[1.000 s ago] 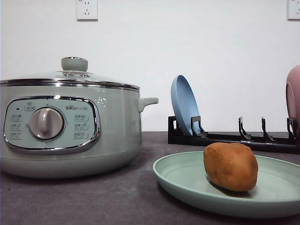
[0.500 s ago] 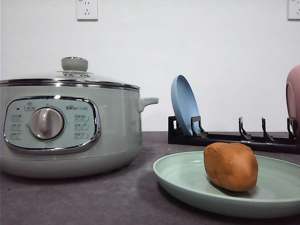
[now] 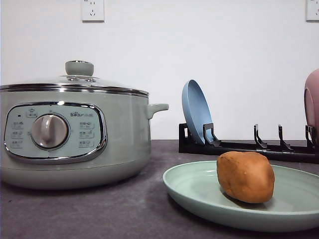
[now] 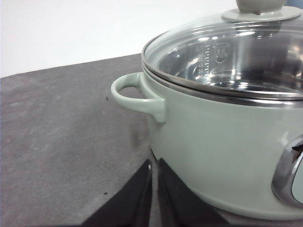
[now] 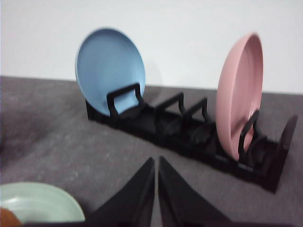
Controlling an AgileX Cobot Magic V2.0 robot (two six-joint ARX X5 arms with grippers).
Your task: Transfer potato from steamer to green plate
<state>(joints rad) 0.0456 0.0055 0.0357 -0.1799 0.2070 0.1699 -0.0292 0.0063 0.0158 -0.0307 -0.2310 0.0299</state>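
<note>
Front view had the potato [image 3: 245,177] already lying on the green plate [image 3: 199,194] at lower right of the frame, touching its floor, right of the plate's centre as far as the frame showed. Its long axis ran roughly across the frame, tilted slightly. The steamer [image 3: 75,134] stood at left with its glass lid [image 3: 75,82] seated, well apart from the plate.

By my reading the transfer was finished, so what mattered was which claw lay nearer the potato. That was the right claw [image 5: 156,189]: its wrist view caught the plate's rim at lower left and a sliver of orange at the very corner, with the black rack [image 5: 189,132] and its blue plate [image 5: 111,64] and pink plate [image 5: 239,94] ahead. Its fingers were closed to a hairline, gripping nothing. The left claw [image 4: 155,189] sat beside the steamer's wall, below the side handle [image 4: 135,92], likewise pressed together and empty.
</note>
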